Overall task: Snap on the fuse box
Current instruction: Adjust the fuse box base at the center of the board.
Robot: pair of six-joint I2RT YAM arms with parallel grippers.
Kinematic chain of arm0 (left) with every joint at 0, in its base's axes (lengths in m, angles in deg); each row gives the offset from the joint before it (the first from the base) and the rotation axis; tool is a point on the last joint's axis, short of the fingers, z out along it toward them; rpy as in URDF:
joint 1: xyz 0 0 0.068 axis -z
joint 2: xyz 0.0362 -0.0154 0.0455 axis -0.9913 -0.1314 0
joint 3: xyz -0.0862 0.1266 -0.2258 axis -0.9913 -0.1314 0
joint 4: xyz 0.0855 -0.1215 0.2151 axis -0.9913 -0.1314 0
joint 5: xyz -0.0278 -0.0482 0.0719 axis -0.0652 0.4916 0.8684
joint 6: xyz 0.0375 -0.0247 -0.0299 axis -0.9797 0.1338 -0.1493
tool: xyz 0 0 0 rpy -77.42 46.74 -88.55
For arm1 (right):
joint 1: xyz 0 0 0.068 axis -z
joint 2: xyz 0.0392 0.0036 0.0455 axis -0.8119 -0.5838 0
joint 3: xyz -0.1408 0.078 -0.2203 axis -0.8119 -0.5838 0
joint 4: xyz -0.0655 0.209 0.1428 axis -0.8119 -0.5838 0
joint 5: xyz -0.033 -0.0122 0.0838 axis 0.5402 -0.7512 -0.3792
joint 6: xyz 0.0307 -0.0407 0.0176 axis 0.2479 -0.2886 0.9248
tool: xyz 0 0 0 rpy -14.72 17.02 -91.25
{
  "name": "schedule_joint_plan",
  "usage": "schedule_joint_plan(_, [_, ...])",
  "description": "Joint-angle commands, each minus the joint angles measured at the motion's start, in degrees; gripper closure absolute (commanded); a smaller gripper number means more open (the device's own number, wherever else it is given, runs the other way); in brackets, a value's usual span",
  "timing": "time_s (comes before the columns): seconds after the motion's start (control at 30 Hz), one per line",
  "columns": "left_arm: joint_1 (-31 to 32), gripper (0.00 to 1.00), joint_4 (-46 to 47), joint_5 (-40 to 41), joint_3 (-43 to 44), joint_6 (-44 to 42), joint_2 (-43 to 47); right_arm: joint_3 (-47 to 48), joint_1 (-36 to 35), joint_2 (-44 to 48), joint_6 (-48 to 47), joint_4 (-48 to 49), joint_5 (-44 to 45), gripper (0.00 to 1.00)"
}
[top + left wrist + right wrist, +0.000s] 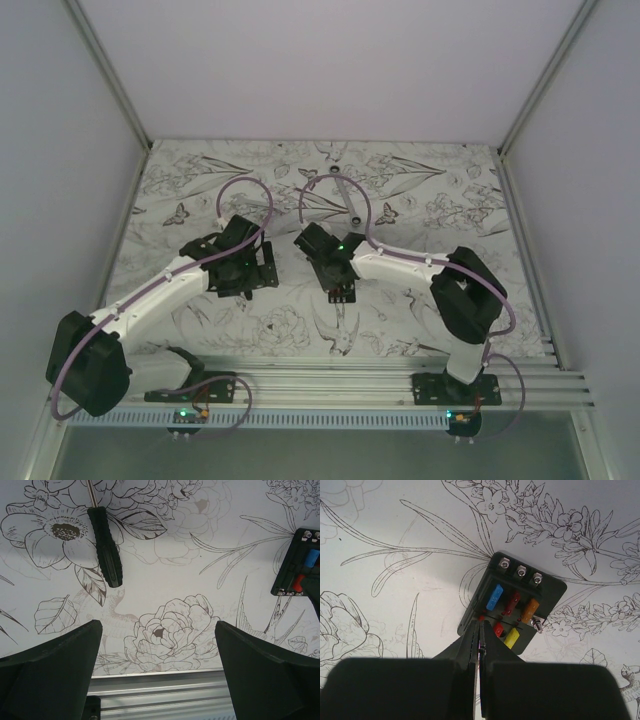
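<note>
The fuse box (554,594) is a small black block lying on the flower-printed mat, its face uncovered, with blue, dark red, orange, red and yellow fuses showing. My right gripper (480,624) is shut, and its tips rest over the box's near left corner. A thin violet sliver shows in the seam between the fingers; I cannot tell what it is. In the top view the right gripper (340,284) covers most of the fuse box (343,296). My left gripper (158,630) hangs wide open over the mat with nothing between its fingers, left of the fuse box (295,565).
A slim black-handled screwdriver (105,546) lies on the mat ahead of the left gripper. The aluminium rail (160,690) runs along the table's near edge. Grey walls (60,150) close in the table on the left, right and back.
</note>
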Motion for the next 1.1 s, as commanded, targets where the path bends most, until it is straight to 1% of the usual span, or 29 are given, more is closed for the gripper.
schedule_joint_plan(0.0, [-0.43, 0.00, -0.46, -0.56, -0.81, -0.62, 0.91, -1.09, -0.85, -3.03, -0.81, -1.21, -1.01, 0.97])
schedule_joint_plan(0.27, [-0.43, 0.00, -0.49, -0.55, -0.89, -0.69, 1.29, 0.07, -0.38, -11.11, 0.28, -3.31, -0.58, 0.97])
schedule_joint_plan(0.6, [-0.43, 0.00, -0.35, -0.65, -1.06, -0.58, 1.55, -2.28, 0.82, -15.48, 0.87, -4.78, -1.81, 0.97])
schedule_joint_plan(0.7, [-0.43, 0.00, -0.39, -0.55, -1.20, -0.59, 1.95, -3.19, 0.49, -12.92, 0.55, -5.12, -1.04, 0.97])
schedule_joint_plan(0.83, [-0.43, 0.00, -0.38, -0.38, -1.41, -0.38, 2.62, -5.32, 0.30, -5.22, -1.33, -6.16, -0.49, 0.97])
schedule_joint_plan(1.07, [-0.43, 0.00, -0.33, -0.54, -1.42, -0.35, 2.58, -6.26, 0.29, 5.89, -4.51, -5.63, -0.71, 0.91])
